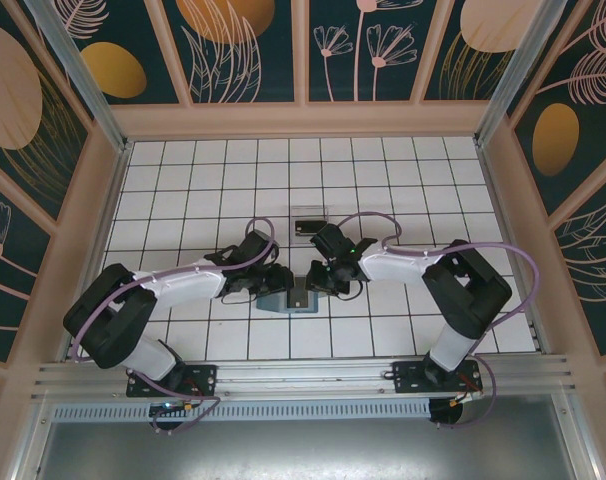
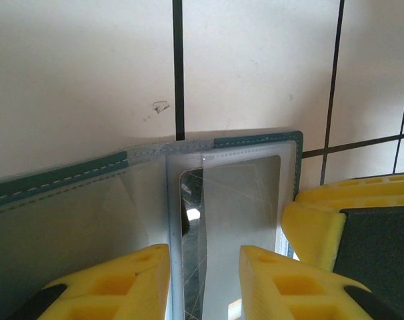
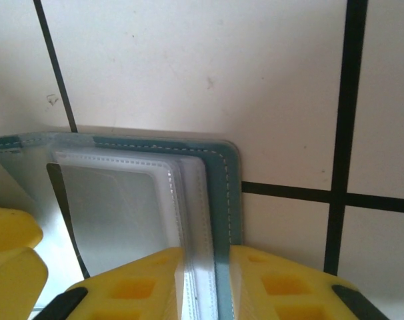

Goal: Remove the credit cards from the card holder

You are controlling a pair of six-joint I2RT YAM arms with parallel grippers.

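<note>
The teal card holder (image 1: 286,300) lies open on the white tiles between my two grippers. My left gripper (image 2: 205,257) stands over its clear sleeves (image 2: 245,200), jaws apart, with a dark credit card (image 2: 191,240) showing inside a sleeve between the yellow fingers (image 2: 139,273). In the top view the left gripper (image 1: 276,280) sits at the holder's left side. My right gripper (image 3: 207,253) is part open at the holder's right edge, with the teal border (image 3: 223,200) and the stacked clear sleeves (image 3: 189,200) between its fingers. From above, that right gripper (image 1: 325,278) is at the holder's right side.
A small clear box (image 1: 309,224) with something dark in it lies about one tile beyond the grippers. Wooden walls (image 1: 303,118) surround the tiled floor. In the left wrist view the right gripper's yellow finger (image 2: 322,220) is close at the holder's right edge.
</note>
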